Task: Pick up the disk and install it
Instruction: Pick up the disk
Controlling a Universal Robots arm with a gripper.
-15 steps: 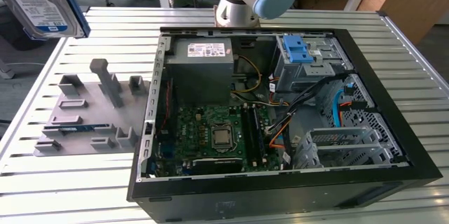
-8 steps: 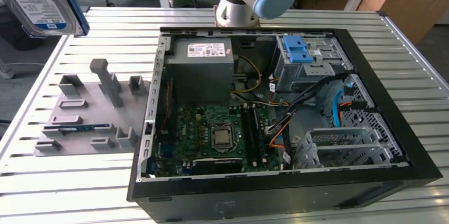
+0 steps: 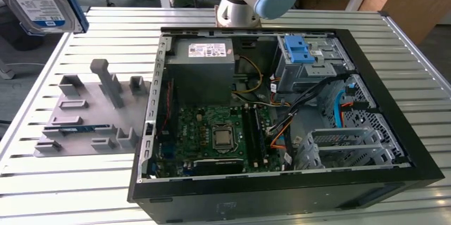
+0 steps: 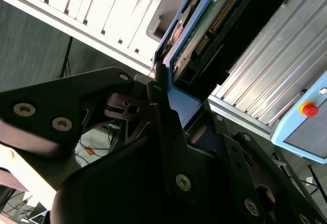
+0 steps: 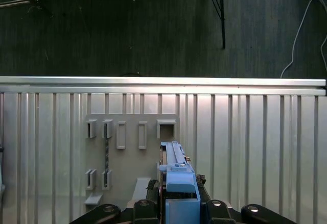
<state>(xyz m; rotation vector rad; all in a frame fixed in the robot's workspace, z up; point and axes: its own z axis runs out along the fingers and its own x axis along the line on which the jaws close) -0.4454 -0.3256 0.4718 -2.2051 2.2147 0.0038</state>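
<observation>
A slatted metal worktop [image 3: 423, 77] is shown, loaded with an open computer case [image 3: 282, 198] and a grey slotted holder [image 3: 84, 124]. The disk [image 3: 39, 3] is held high above the holder, at the exterior view's left, likely to clear it. It is clamped edge-on by the tool [image 5: 181, 203]. Its top is cut off in the exterior view.

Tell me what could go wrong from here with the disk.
1. The gripper clamps the disk at its blue frame's edge; it may pivot or slip.
2. It hangs raised above the slatted table; a drop could damage it.
3. Cables cross beside the drive cage and might snag it.
</observation>
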